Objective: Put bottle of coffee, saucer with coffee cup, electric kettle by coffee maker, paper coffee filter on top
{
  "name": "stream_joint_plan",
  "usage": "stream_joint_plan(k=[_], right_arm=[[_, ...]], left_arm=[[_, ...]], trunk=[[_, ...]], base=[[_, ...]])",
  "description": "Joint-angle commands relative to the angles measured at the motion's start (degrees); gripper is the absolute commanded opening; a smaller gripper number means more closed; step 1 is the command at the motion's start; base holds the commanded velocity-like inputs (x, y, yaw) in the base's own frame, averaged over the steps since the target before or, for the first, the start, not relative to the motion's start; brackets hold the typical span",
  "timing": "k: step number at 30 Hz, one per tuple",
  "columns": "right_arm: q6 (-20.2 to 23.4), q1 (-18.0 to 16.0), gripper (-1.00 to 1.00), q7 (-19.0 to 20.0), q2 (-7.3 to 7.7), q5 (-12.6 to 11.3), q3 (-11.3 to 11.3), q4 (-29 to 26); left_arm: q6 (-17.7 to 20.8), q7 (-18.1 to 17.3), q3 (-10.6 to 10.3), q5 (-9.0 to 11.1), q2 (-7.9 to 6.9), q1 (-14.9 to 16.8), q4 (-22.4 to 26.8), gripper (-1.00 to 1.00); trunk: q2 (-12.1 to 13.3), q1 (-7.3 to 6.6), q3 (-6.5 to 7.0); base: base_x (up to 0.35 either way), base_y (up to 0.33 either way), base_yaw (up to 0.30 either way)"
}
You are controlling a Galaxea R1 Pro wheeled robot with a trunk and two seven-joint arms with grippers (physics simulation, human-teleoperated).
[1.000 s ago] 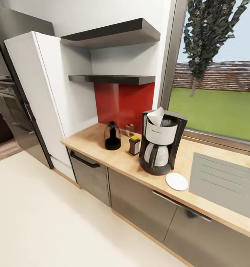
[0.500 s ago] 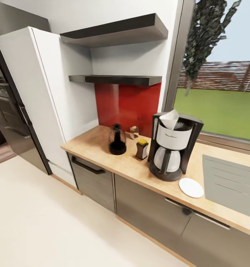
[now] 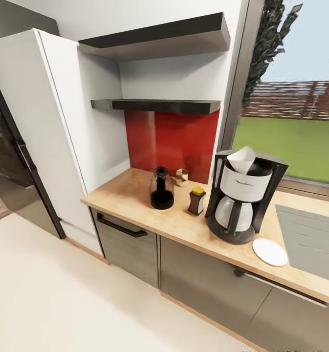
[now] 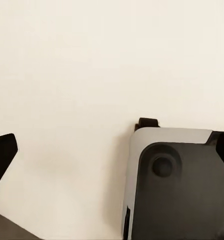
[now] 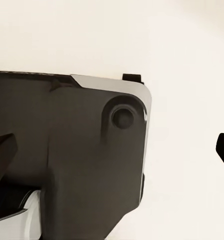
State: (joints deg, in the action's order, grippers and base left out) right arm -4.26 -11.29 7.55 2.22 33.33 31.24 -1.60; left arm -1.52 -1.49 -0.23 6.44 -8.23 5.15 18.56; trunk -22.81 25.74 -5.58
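Note:
On the kitchen countertop (image 3: 127, 194) stands the coffee maker (image 3: 243, 201), with the paper coffee filter (image 3: 241, 160) resting in its top. The bottle of coffee (image 3: 197, 201) is on the counter just left of it. Further left sits the electric kettle (image 3: 162, 188). The saucer (image 3: 270, 252) lies bare at the machine's right, near the counter's front edge. The kitchen shelf (image 3: 154, 104) above carries nothing. The coffee cup is out of view. My left gripper (image 4: 114, 155) and right gripper (image 5: 114, 152) hang open over the cream floor and my own dark base.
A steel sink (image 3: 313, 239) is set into the counter at the right. A tall white cabinet (image 3: 52, 122) closes off the counter's left end, with a dark oven unit beyond. A small tan object (image 3: 182, 175) sits by the red backsplash. Grey cabinet fronts (image 3: 198, 274) face open floor.
The whole head view has shifted, so the camera moved: the counter's things now sit further right and a little larger in the picture. Nothing on the counter has moved.

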Motion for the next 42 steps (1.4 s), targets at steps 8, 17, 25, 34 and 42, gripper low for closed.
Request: stream_joint_plan(k=[8,17,25,34,42], right_arm=[[-0.1,0.0,1.0,0.2,0.02,0.4,0.5,0.0],[-0.1,0.0,1.0,0.2,0.06,0.4,0.5,0.0],[-0.1,0.0,1.0,0.3,0.05,0.4,0.5,0.0],[0.0,0.0,1.0,0.2,-0.02,0.4,0.5,0.0],[0.0,0.0,1.0,0.2,-0.02,0.4,0.5,0.0]], left_arm=[[-0.2,-0.2,0.0,0.6,-0.03,0.0,-0.1,1.0],[-0.2,-0.2,0.0,0.6,-0.03,0.0,-0.1,1.0],[-0.2,-0.2,0.0,0.6,0.06,0.0,-0.1,1.0],[-0.2,-0.2,0.0,0.4,0.3,0.0,-0.1,1.0],[-0.2,-0.2,-0.2,0.4,0.39,0.0,-0.1,1.0]], trunk=[[-0.1,0.05,-0.12],[-0.1,0.05,-0.12],[-0.1,0.05,-0.12],[-0.1,0.05,-0.08],[-0.1,0.05,0.16]], base=[[0.142,0.319,-0.263],[0.142,0.319,-0.263],[0.125,0.322,-0.263],[0.085,0.332,-0.126],[0.032,0.334,-0.23]])
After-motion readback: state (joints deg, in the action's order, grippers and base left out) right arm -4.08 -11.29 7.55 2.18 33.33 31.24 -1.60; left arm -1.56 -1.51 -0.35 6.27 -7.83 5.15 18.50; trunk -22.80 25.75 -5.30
